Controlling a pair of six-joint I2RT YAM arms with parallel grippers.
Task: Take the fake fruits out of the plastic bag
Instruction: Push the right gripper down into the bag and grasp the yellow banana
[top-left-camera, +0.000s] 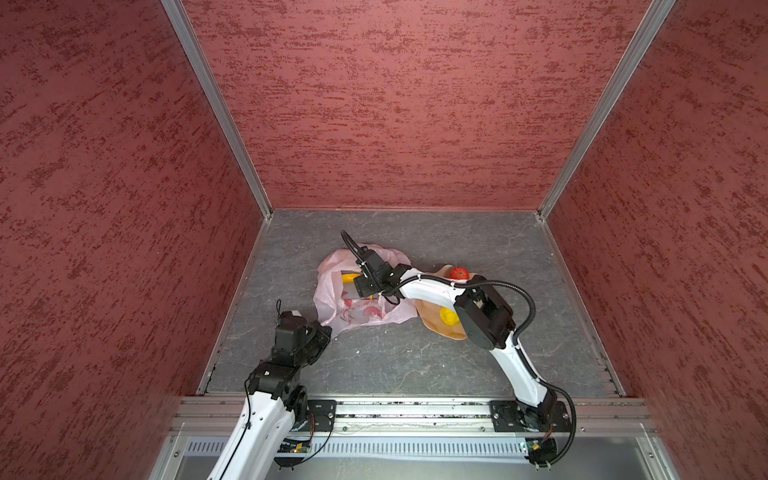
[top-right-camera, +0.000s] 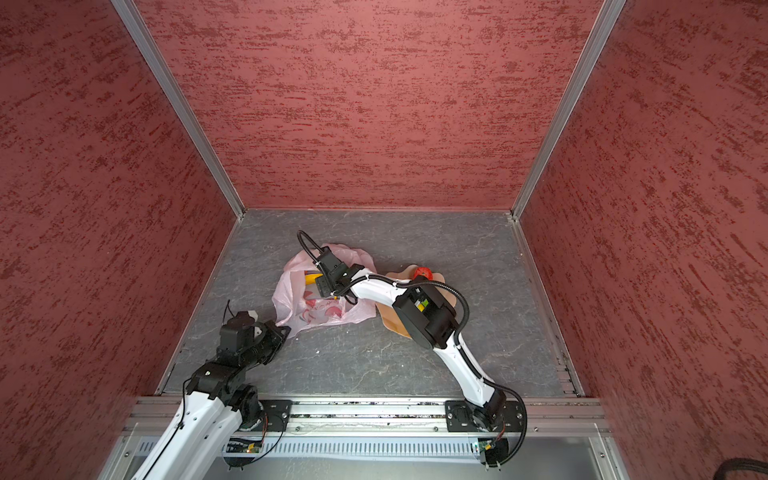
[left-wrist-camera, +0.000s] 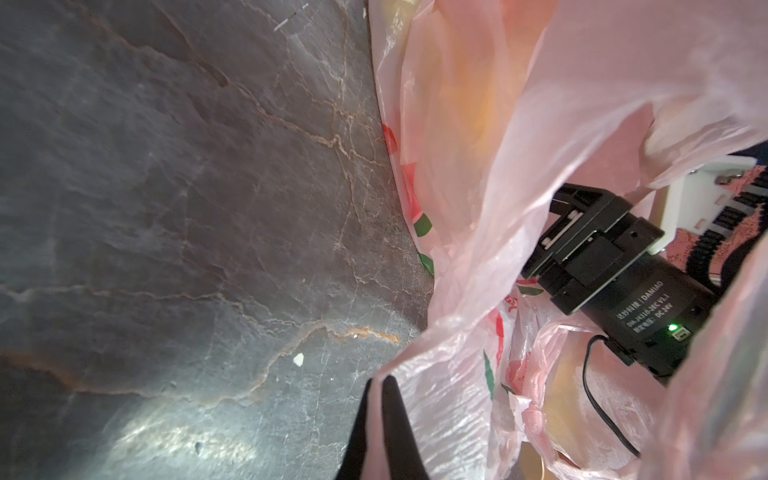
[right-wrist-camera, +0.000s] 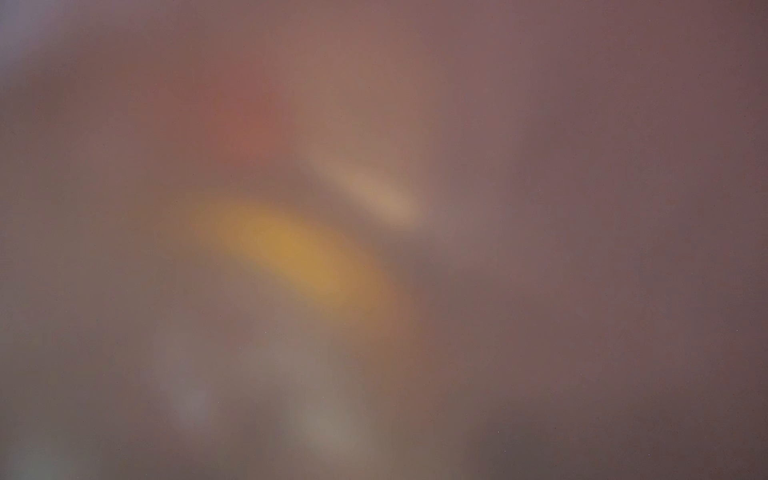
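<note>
The pale-pink plastic bag (top-left-camera: 357, 309) (top-right-camera: 320, 311) lies crumpled mid-floor in both top views. My left gripper (top-left-camera: 328, 331) (left-wrist-camera: 376, 388) is shut on a fold of its near edge, with pink film pinched between the black fingers. My right gripper (top-left-camera: 362, 290) (top-right-camera: 323, 286) reaches down into the bag's mouth, its fingertips hidden by film. A yellow banana (top-left-camera: 348, 277) (top-right-camera: 311, 277) shows inside beside it. A red fruit (top-left-camera: 459, 273) (top-right-camera: 422, 273) and a bumpy yellow fruit (top-left-camera: 449, 316) sit on the tan plate (top-left-camera: 430, 322). The right wrist view is only a blur of pink film with a yellow patch (right-wrist-camera: 291, 253).
The tan plate (top-right-camera: 390, 322) lies just right of the bag, partly under my right arm. Red textured walls close the grey stone floor (top-left-camera: 415, 365) on three sides. A metal rail (top-left-camera: 415, 409) runs along the near edge.
</note>
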